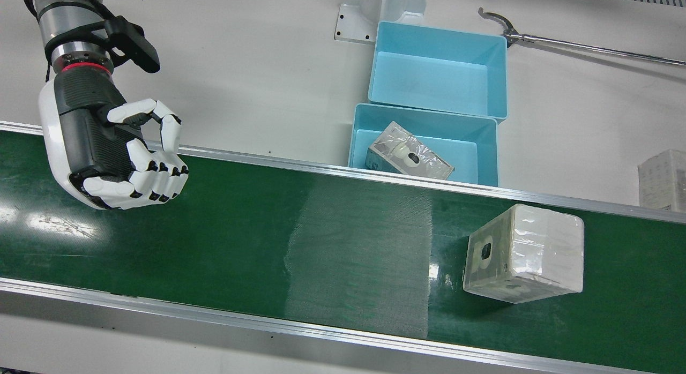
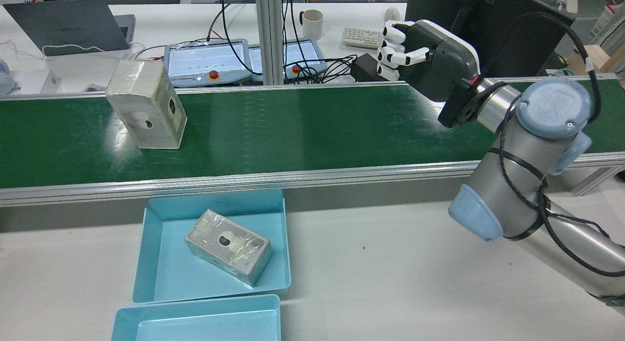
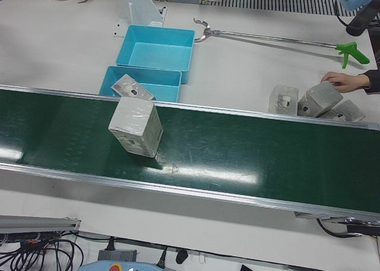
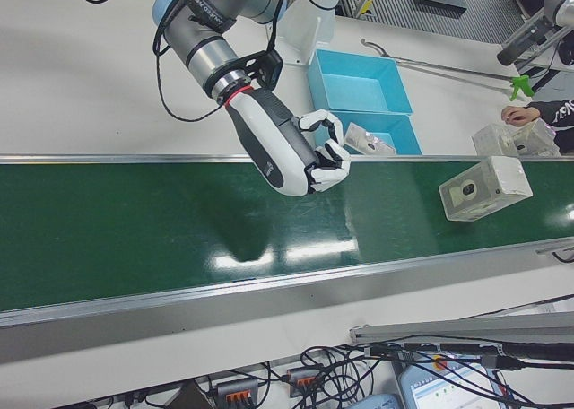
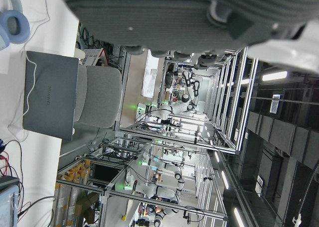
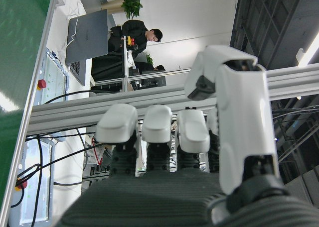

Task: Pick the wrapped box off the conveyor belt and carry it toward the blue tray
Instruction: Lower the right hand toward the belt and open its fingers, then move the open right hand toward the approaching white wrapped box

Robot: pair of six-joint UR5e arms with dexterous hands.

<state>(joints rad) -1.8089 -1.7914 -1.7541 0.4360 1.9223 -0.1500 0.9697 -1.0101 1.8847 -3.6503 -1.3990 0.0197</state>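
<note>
Wrapped box (image 1: 522,253) sits on the green belt (image 1: 241,240), toward the robot's left end, w/ nothing touching it. In the rear view the box (image 2: 146,104) stands on a small face, long axis roughly upright w/ a slight lean. The face w/ the dark oval hole points along the belt toward the right hand, turned partly toward the robot. Film glare hides any print.

Right hand (image 1: 115,154) hangs above the other end of the belt, well apart from the box, holding nothing. Fingers (image 1: 161,181) curl in toward the palm, w/ the thumb arched just off them: loosely clenched, empty. The right hand view shows the curled fingers (image 6: 157,130) from the palm side.

Left hand: only a dark blurred underside (image 5: 189,13) along the top of its own view; it's released.

Blue tray (image 1: 423,143) lies on the white table (image 1: 241,68) just beside the belt's robot-side rail, between hand and box along the belt. A second wrapped box (image 1: 410,158) lies tilted in it. Another blue tray (image 1: 439,68) touches it on the robot side.

A long reach-grabber (image 1: 579,46) lies on the table past the trays. More wrapped boxes (image 3: 312,101) sit by a person's hand (image 3: 344,81) at the left-front view's right edge, partly cut off.
</note>
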